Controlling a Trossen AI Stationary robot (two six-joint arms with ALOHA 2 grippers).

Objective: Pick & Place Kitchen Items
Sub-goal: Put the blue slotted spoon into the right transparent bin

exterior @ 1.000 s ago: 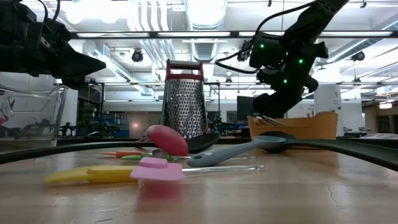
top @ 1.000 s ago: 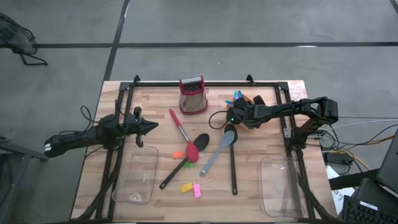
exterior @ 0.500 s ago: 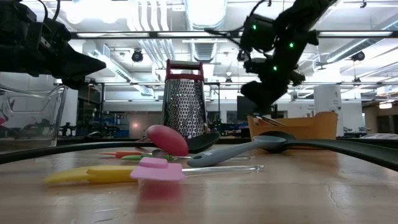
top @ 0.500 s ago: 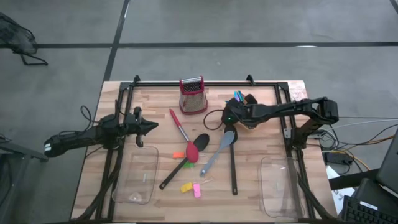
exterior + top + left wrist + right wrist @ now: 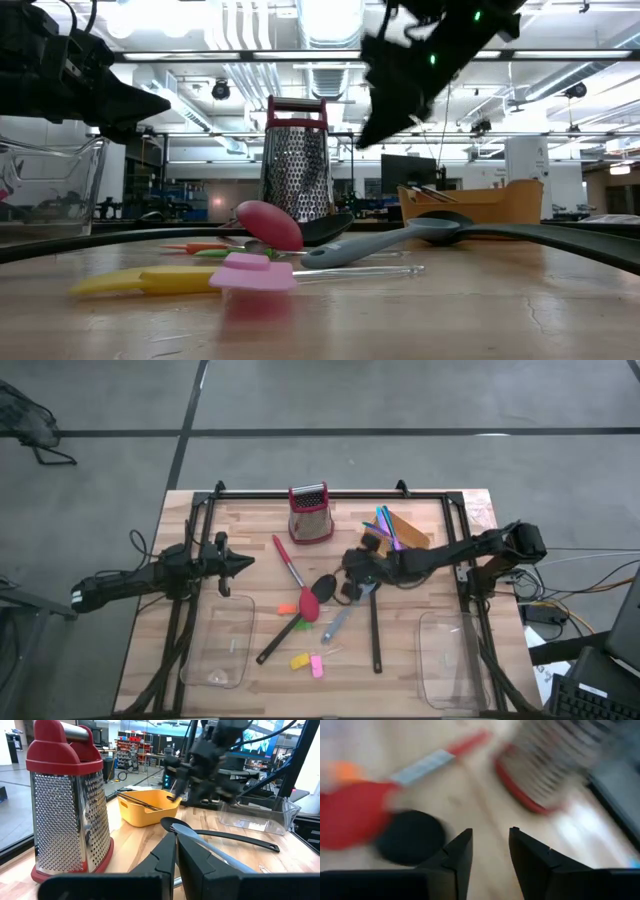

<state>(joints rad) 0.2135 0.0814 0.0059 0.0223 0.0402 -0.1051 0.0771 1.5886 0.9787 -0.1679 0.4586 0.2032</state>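
Note:
My right gripper [image 5: 349, 580] hangs open over the middle of the table, above the head of the black spoon [image 5: 291, 624], with nothing between its fingers [image 5: 490, 845]. The red-headed spoon [image 5: 296, 582] lies just to its left, and a grey spoon [image 5: 335, 624] and a second black spoon [image 5: 375, 632] lie on the near side. Small orange [image 5: 287, 608], green [image 5: 303, 626], yellow [image 5: 299, 660] and pink [image 5: 317, 666] pieces lie on the wood. Blue, purple and green sticks [image 5: 385, 524] lean in the orange bowl [image 5: 404, 532]. My left gripper [image 5: 240, 563] waits shut at the left.
The red box grater [image 5: 310, 513] stands at the far middle. One clear container [image 5: 224, 642] sits near left and another [image 5: 452, 660] near right. A black frame [image 5: 462, 560] borders the working area. In the left wrist view the grater [image 5: 70, 800] stands close.
My right gripper has left the orange bowl, risen, and swung toward the table's left and near edge, turning as it went. It now hangs over the spoon heads. The bowl and its sticks, half covered by the arm before, now show more.

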